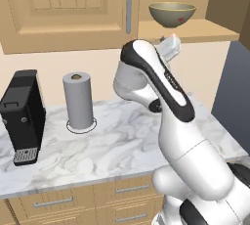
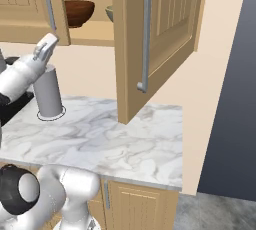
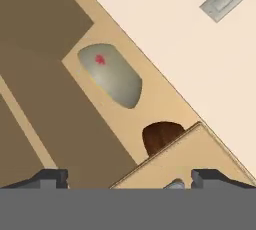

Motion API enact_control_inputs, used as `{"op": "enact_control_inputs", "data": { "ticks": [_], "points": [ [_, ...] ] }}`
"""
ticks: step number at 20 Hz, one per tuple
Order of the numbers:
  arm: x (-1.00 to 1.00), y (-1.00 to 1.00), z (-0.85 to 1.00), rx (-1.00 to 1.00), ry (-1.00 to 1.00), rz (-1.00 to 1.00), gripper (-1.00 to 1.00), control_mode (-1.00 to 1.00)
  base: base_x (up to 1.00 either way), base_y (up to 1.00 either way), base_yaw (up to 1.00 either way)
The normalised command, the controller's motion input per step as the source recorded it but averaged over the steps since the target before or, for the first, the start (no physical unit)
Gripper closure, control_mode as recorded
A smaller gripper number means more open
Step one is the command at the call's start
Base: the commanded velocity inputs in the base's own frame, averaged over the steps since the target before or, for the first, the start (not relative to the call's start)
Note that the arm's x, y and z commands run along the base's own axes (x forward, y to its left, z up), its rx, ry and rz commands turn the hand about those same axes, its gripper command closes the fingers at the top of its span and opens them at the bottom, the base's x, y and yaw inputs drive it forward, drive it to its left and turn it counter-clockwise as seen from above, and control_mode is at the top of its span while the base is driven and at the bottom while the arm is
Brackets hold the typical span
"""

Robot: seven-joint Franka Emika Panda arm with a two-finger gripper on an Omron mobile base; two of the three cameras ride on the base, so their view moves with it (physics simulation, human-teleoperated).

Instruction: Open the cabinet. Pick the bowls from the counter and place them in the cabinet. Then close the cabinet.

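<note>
Open cabinet (image 2: pixel 155 29): two bowls (image 1: pixel 172 14) inside

Glossy white rounded arm (image 1: pixel 195 160) segments with black joint bands.

no readable text, labels or numbers

We see the pale bowl (image 3: pixel 111 76) with a red mark and the brown bowl (image 3: pixel 161 137) on the cabinet (image 3: pixel 150 105) floor, a door edge partly hiding the brown one.
</note>
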Motion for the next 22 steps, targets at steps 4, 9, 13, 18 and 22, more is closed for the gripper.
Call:
{"op": "enact_control_inputs", "data": {
  "ticks": [4, 9, 13, 18, 22],
  "points": [
    [-1.0, 0.01, 0.36, 0.0, -0.27, -0.01, -1.0, -1.0, 0.0, 0.0, 0.0],
    [-1.0, -0.06, 0.03, 0.03, -0.4, -0.01, -1.0, -1.0, 0.0, 0.0, 0.0],
    [-1.0, -0.07, 0.0, 0.05, -0.3, -0.02, -1.0, -1.0, 0.0, 0.0, 0.0],
    [-0.98, 0.0, 0.0, 0.01, -0.24, 0.0, -1.0, -1.0, 0.0, 0.0, 0.0],
    [-0.37, 0.0, 0.0, 0.0, -0.06, 0.0, -1.0, -1.0, 0.0, 0.0, 0.0]
  ]
}}
